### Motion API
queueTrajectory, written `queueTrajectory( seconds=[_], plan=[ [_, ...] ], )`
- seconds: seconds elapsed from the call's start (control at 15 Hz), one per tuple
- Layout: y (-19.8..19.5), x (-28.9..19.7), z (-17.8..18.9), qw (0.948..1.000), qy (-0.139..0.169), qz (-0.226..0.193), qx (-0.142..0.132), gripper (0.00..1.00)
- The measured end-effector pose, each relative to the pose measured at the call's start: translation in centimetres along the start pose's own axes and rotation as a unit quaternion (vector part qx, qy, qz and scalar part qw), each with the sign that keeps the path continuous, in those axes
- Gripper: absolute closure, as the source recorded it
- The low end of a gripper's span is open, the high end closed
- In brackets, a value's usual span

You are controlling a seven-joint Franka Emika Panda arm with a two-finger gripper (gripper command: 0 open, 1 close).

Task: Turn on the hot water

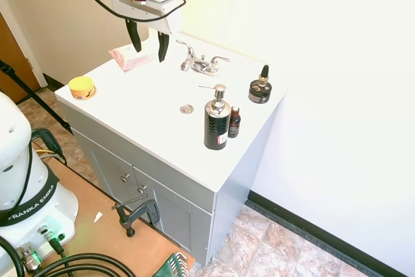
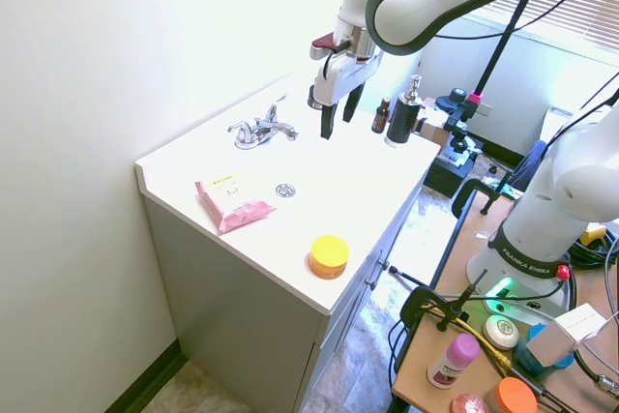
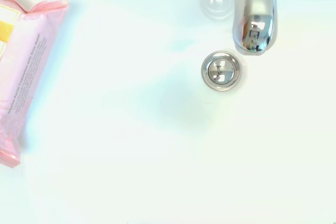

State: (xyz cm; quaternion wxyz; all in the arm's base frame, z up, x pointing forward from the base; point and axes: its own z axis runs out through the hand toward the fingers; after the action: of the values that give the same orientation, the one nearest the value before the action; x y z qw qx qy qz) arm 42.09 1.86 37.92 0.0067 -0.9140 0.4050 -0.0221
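Your gripper (image 1: 148, 41) hanging above the basin with fingers spread and empty, chrome faucet (image 1: 201, 63) just beside it, hot lever (image 1: 186, 46) nearest your fingertips and untouched, drain (image 1: 187, 109) below, pink packet (image 1: 130, 57) on the gripper's other side.

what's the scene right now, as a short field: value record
gripper: gripper open, hanging above the counter, touching nothing
hot lever: the hot lever on the chrome faucet, untouched; no water seen running
drain: drain in front of the spout, also under the spout in the wrist view
left of faucet: pink wipes pack, yellow jar near the counter edge
right of faucet: black pump bottle, small dark bottle beside it, squat round black bottle with a gold neck and black pointed top
surface: white counter
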Motion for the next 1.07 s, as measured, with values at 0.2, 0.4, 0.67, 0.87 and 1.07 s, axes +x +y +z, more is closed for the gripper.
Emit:
queueTrajectory(
  seconds=[0.2,0.4,0.67,0.87,1.07],
  plan=[
    [-0.4,0.4,0.2,0.9999,0.01,-0.004,0.001,0.0],
    [-4.4,1.4,0.0,0.9989,0.045,0.006,0.015,0.0],
    [-9.8,3.7,0.9,0.9926,0.111,0.026,0.041,0.0],
    [-12.0,5.1,2.6,0.984,0.167,0.029,0.056,0.0],
    [-14.1,5.8,3.7,0.9763,0.204,0.031,0.064,0.0]
  ],
)
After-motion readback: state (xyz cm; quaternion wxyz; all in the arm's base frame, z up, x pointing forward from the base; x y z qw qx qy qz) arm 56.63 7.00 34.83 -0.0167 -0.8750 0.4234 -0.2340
